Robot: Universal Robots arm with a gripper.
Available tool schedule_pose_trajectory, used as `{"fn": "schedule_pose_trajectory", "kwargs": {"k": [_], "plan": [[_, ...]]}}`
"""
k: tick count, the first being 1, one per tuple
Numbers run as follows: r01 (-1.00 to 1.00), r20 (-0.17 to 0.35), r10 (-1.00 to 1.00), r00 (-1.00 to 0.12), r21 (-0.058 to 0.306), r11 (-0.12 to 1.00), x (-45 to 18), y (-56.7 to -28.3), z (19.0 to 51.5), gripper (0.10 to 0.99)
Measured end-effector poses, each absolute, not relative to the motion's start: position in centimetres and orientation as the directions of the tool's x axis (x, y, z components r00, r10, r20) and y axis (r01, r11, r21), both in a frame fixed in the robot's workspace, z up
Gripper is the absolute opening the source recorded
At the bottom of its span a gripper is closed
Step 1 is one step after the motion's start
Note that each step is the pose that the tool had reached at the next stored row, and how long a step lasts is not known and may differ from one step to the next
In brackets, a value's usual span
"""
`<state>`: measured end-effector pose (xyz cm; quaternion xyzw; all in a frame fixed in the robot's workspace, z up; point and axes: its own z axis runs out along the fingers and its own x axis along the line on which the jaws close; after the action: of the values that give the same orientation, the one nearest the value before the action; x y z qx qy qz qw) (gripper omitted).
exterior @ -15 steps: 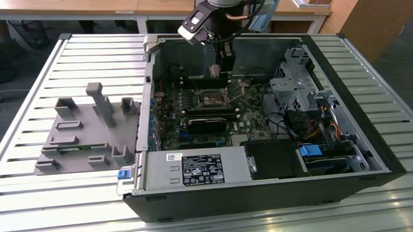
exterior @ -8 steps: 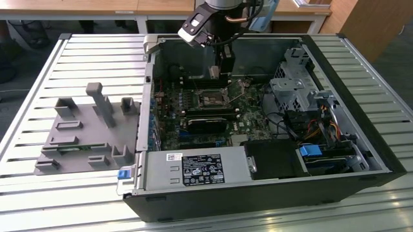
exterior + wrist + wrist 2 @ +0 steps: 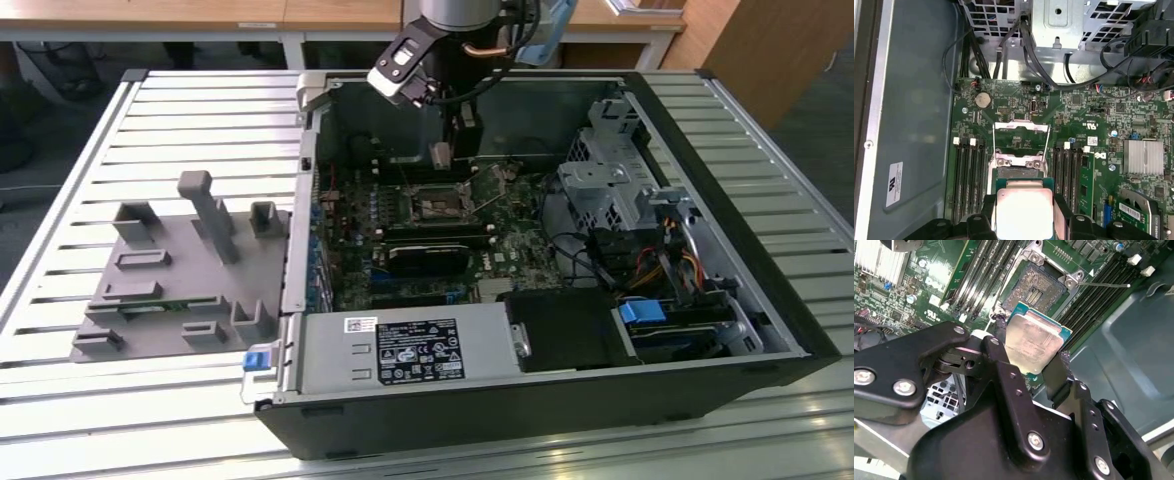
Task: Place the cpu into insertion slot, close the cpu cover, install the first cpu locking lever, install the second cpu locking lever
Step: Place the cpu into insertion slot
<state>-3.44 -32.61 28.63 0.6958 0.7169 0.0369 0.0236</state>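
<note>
The gripper [image 3: 1024, 209] is closed on the cpu [image 3: 1034, 342]. Its fingers [image 3: 1061, 206] pinch two opposite edges, and the silver top faces the wrist cameras.

In the exterior view the arm [image 3: 461, 15] hangs at the upper middle of the frame and reaches into the open case [image 3: 747, 300]. The cpu is held above the slot [image 3: 434, 203], near it but not touching. The slot sits near the centre of the green board [image 3: 527, 255].

In both wrist views the slot is bare, with its contact field exposed. The cover [image 3: 1021, 132] stands open on the right side in the exterior view, and a thin lever [image 3: 1104, 285] lies off to one side.

The step in hand looks like the placing itself, not yet done. To do it well, the chip's edges should probably be squared to the slot's rim before any descent. The chip should be kept level and lowered straight, since sliding it across the contacts could bend them. Whether the chip's corner mark matches the slot's cannot be told from these views, and it needs checking. The grip should be let go only once the chip rests flat inside the rim.
</note>
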Motion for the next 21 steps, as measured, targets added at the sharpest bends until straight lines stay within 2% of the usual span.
{"fn": "schedule_pose_trajectory", "kwargs": {"k": [21], "plan": [[0.996,0.013,1.000,0.008,0.086,-0.009,-4.1,-32.5,25.8,0.541]]}}
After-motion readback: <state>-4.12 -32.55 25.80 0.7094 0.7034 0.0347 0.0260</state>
